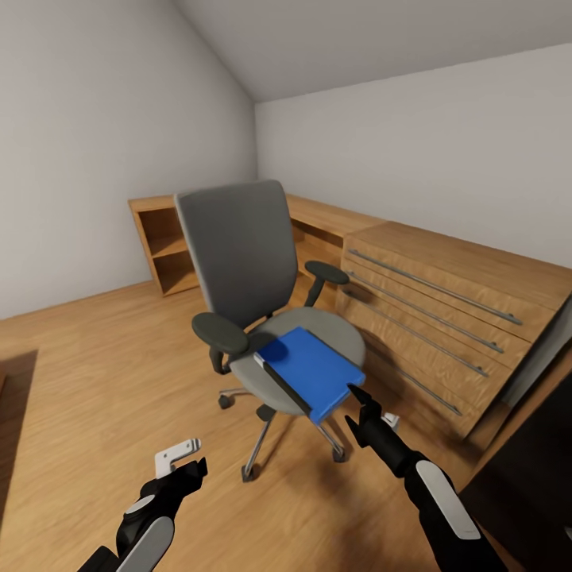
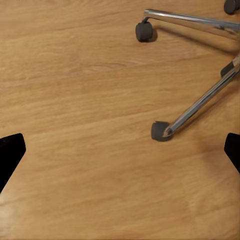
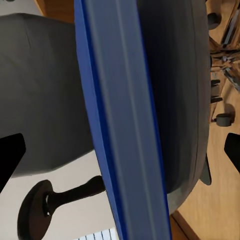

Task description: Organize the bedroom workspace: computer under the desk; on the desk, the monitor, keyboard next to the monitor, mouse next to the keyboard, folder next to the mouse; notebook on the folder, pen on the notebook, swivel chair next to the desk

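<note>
The right pincer [image 1: 359, 401], jaws spread, sits just at the blue folder's [image 1: 311, 369] near edge on the swivel chair [image 1: 238, 262]; the left pincer [image 1: 189, 461] hangs open over the floor [image 1: 95, 373].

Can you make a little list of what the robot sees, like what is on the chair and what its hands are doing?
chair: grey padded swivel chair with black armrests, standing on the wood floor
on the seat: flat bright blue folder, overhanging the seat's front edge
right hand: right gripper open, at the folder's near edge, not holding it
left hand: left gripper open, low over the floor, holding nothing
behind chair: low light-wood cabinets along the wall
</note>
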Robot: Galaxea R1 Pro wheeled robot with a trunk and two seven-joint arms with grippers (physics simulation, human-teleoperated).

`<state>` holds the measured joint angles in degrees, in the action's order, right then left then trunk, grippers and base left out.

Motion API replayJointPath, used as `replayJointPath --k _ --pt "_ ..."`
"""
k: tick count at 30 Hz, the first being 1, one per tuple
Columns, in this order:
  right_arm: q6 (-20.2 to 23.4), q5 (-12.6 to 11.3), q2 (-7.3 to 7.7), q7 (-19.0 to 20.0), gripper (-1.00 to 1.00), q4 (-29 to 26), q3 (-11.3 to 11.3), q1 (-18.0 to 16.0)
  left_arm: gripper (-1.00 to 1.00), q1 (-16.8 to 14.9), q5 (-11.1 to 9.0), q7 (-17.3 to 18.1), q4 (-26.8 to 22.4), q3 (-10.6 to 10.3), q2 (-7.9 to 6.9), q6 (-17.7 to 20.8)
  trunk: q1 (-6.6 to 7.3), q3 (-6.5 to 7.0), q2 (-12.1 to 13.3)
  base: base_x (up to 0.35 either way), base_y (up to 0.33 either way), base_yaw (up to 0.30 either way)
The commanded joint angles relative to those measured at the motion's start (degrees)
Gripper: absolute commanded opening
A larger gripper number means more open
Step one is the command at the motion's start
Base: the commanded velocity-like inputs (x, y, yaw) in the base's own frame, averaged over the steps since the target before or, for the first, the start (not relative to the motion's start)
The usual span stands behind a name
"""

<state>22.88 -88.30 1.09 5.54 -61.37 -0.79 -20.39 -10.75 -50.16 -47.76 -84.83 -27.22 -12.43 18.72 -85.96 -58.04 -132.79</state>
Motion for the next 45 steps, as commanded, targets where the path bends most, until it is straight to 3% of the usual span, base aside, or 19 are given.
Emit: replayJointPath --k 1,45 --pt "0.1 -0.3 0.08 0.1 1.0 0.0 -0.1 0.0 1.0 -0.1 -0.2 -0.4 -0.1 -0.1 -0.05 0.2 0.0 -0.05 0.0 0.174 0.003 0.0" --pt "0.2 -0.3 0.23 -1.2 1.0 0.1 -0.1 0.0 1.0 -0.1 -0.1 -0.4 0.6 -0.1 -0.05 0.3 0.0 -0.05 0.0 0.036 0.013 0.0"
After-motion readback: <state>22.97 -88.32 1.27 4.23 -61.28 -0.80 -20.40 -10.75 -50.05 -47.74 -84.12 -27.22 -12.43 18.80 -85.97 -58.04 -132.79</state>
